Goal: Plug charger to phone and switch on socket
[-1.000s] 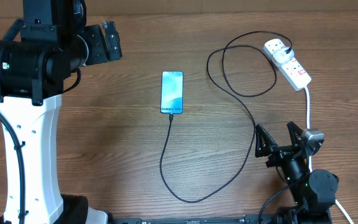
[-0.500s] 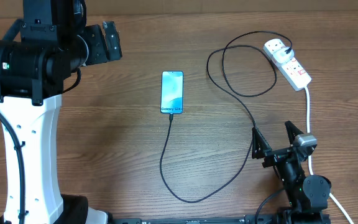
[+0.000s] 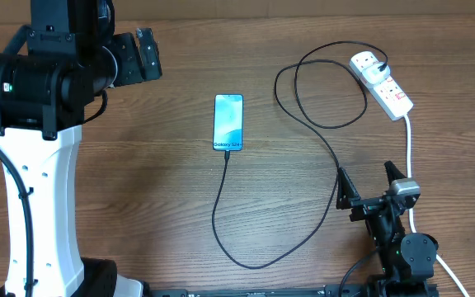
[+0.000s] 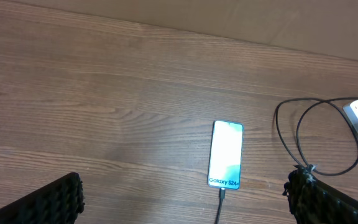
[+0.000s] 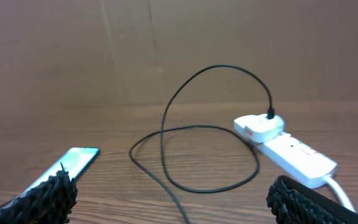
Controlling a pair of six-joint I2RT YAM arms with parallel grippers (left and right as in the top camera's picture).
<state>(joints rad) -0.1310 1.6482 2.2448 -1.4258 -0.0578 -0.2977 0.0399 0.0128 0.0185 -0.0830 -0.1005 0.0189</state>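
Black charger point(image 5: 222, 66) loops from the lit phone point(image 3: 228, 122) to the white socket point(image 3: 383, 84).

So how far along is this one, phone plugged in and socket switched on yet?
Done: the charger tip sits in the phone at its bottom edge, and its plug end is in the socket. In hand: nothing; the left hand and right hand are open and empty. Left: the switch, whose state I cannot tell.
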